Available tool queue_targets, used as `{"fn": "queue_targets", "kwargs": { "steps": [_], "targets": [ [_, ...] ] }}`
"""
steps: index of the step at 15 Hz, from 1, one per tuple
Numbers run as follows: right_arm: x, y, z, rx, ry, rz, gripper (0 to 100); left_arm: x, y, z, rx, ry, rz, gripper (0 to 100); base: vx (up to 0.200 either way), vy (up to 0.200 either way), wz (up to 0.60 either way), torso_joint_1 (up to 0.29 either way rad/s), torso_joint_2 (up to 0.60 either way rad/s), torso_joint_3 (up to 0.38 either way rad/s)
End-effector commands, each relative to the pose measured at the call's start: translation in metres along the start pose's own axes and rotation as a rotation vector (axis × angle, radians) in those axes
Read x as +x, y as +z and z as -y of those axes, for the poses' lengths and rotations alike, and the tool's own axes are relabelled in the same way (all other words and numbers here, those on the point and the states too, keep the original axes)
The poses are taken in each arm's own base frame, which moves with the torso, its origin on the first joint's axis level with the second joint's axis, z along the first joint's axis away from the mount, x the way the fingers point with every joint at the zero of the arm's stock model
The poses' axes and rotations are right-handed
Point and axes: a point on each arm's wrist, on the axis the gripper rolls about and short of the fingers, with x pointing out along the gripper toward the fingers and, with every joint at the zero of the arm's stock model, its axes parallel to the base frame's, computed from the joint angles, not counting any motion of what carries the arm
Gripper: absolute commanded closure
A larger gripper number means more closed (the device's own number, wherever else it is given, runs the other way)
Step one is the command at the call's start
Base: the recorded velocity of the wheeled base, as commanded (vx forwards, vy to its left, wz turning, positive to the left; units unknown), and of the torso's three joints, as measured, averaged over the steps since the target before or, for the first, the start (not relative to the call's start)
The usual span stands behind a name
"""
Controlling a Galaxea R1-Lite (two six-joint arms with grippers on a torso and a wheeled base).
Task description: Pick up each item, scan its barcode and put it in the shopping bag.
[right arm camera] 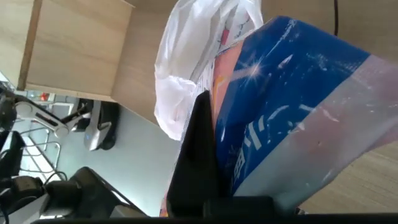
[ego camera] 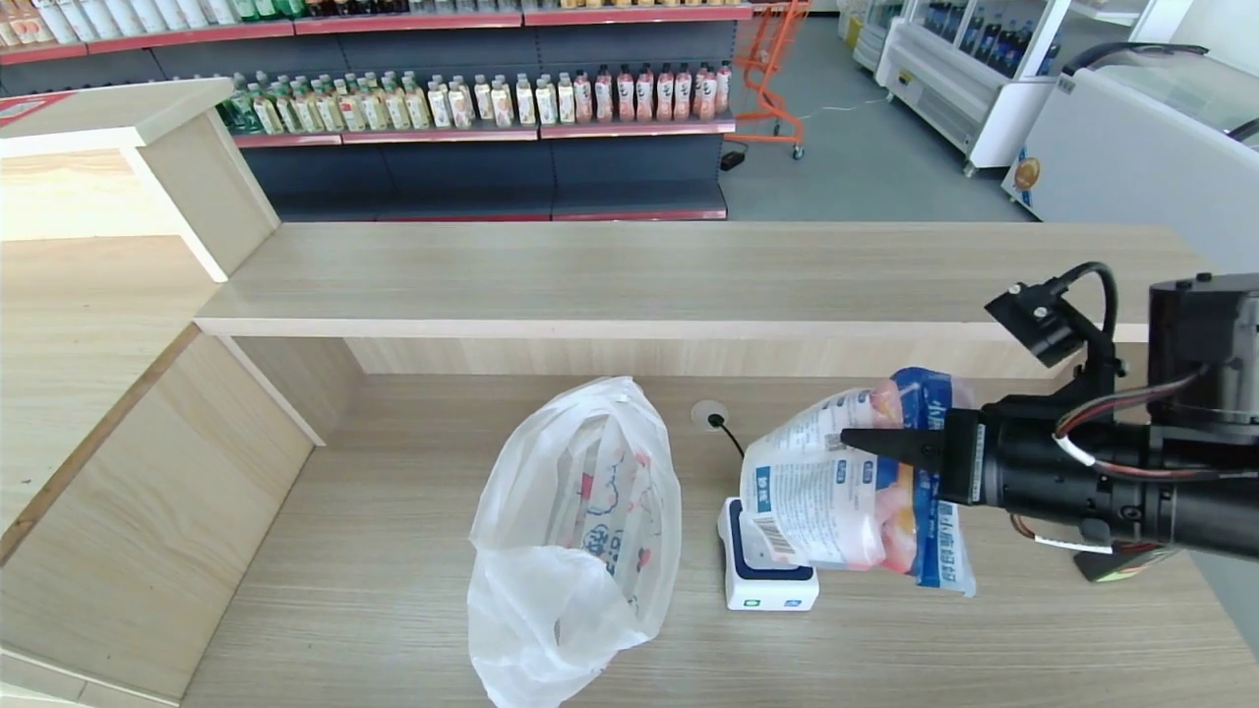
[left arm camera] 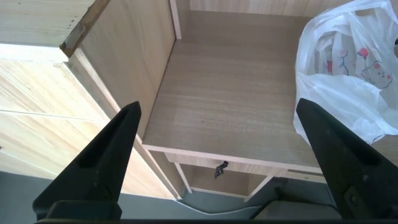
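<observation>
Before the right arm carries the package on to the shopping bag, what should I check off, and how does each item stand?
1. Grip: the right gripper has its jaws shut on the package: ok.
2. Position: the package's lower end, with the barcode, hangs just over the scanner: ok.
3. Scan registered: cannot tell.
4. Shopping bag: stands on the counter to the left of the scanner, mouth gaping, nothing inside: ok.
5. Left gripper: jaws open and empty: ok.
</observation>
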Motion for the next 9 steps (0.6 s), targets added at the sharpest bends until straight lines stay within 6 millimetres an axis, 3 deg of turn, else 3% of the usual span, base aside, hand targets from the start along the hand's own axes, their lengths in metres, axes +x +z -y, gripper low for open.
{"fn": "queue_targets", "kwargs": {
  "steps": [1, 4, 5, 9],
  "targets": [
    [0.033, -0.018, 0.003, 0.006, -0.025, -0.104, 100, 0.000, 0.000, 0.000, 0.000, 0.000, -0.001, 0, 0.000, 0.000, 0.00, 0.000, 0.00, 0.000],
    [0.056, -0.024, 0.003, 0.003, -0.026, -0.157, 100, 0.000, 0.000, 0.000, 0.000, 0.000, -0.001, 0, 0.000, 0.000, 0.00, 0.000, 0.00, 0.000],
    [0.075, -0.025, 0.007, 0.004, -0.032, -0.177, 100, 0.000, 0.000, 0.000, 0.000, 0.000, 0.000, 0, 0.000, 0.000, 0.00, 0.000, 0.00, 0.000],
    [0.118, -0.042, 0.024, -0.130, -0.026, -0.196, 100, 0.000, 0.000, 0.000, 0.000, 0.000, -0.001, 0, 0.000, 0.000, 0.00, 0.000, 0.00, 0.000]
  ]
}}
